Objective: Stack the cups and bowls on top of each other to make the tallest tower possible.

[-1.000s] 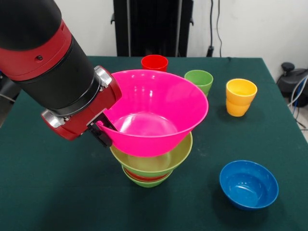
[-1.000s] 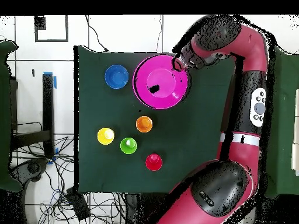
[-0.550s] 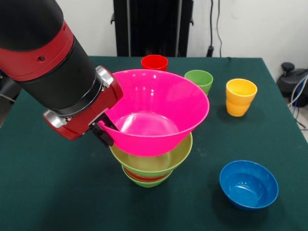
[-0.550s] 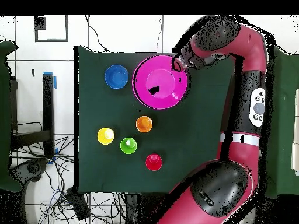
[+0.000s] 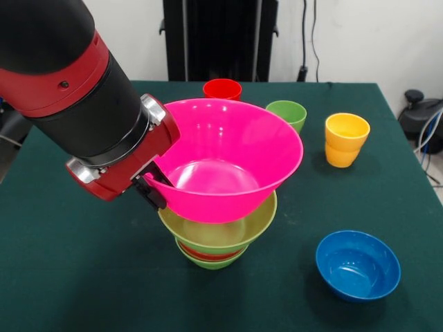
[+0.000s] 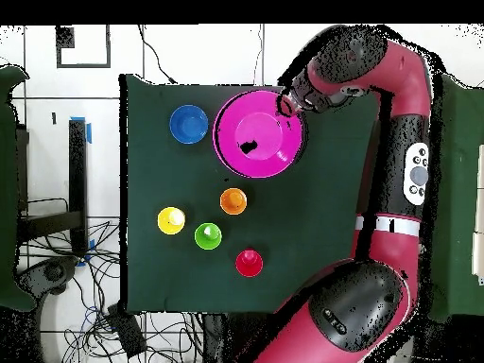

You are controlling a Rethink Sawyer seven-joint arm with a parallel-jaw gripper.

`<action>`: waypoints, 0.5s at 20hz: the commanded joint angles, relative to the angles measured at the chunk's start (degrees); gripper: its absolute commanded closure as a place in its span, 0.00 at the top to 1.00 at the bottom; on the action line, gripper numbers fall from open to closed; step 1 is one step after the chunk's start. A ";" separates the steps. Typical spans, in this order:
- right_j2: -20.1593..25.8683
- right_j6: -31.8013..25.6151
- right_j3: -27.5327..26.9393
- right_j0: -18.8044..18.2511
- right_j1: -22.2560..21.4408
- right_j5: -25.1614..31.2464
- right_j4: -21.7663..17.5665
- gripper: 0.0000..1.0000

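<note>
The gripper (image 5: 154, 188) clamps the rim of the huge glossy pink plastic bowl (image 5: 232, 149), which is held tilted in the air above the large lime green plastic bowl (image 5: 228, 232) on the tower. Risk: releasing while tilted lets it slide off and topple the tower.

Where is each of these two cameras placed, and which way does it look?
Front view: across the table, facing the robot; its arm holds the pink bowl by the rim above the stack.
Overhead view: above, looking straight down; the whole arm curves up from the bottom.
Shared: pink bowl, blue bowl, cups.
</note>
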 commanded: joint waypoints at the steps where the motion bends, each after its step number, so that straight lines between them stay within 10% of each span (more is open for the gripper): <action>1: -2.51 -12.77 3.39 0.11 1.35 -2.81 0.07 0.00; 10: -2.24 -12.00 4.21 -0.07 1.50 -4.20 0.79 0.00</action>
